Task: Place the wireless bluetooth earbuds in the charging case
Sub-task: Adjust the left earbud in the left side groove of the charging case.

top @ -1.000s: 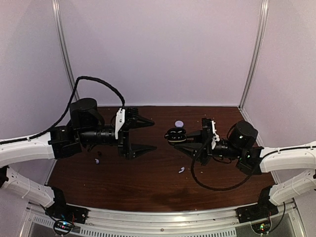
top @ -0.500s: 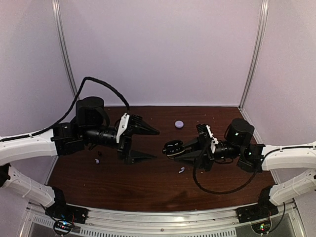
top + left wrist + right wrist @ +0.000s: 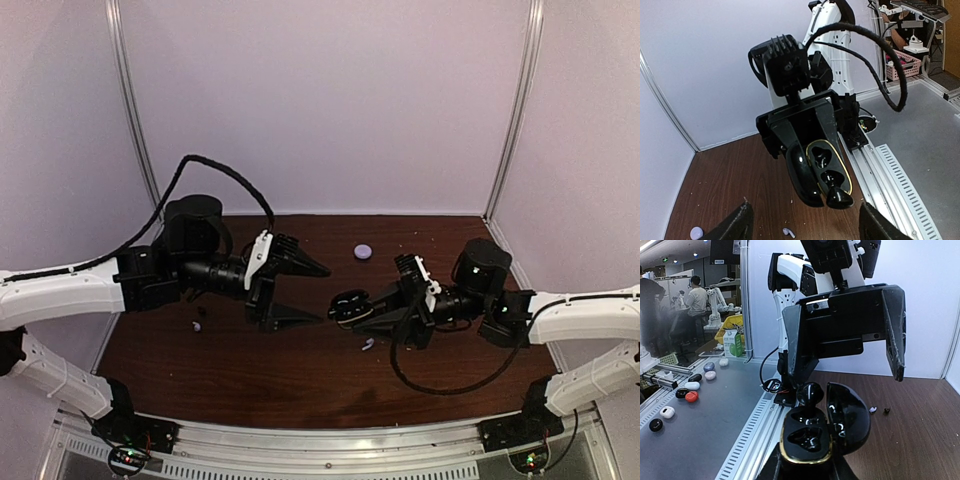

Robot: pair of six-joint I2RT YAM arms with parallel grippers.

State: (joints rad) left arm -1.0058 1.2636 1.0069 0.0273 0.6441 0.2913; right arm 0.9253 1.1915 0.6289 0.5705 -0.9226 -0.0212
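My right gripper [image 3: 362, 308] is shut on an open glossy black clamshell case [image 3: 807, 440] with a gold rim and holds it above the table's middle. A black earbud [image 3: 810, 392] stands partly in the socket farthest from my right wrist; the other socket shows dark. My left gripper [image 3: 325, 296] is open, faces the case [image 3: 822, 170] from the left and does not touch it. The pale lavender charging case [image 3: 362, 252] lies closed on the table at the back. One lavender-white earbud [image 3: 367, 345] lies below the right gripper. Another earbud [image 3: 197, 326] lies under the left arm.
A tiny dark speck [image 3: 886, 410] lies beside the left earbud [image 3: 872, 410]. White walls with aluminium posts [image 3: 512, 110] close off the back and sides. The metal rail [image 3: 330, 440] runs along the near edge. Several other cases [image 3: 690, 387] lie on a grey bench outside.
My right gripper has carried the black case toward the near edge. My left gripper has moved right, so the gap between them has narrowed.
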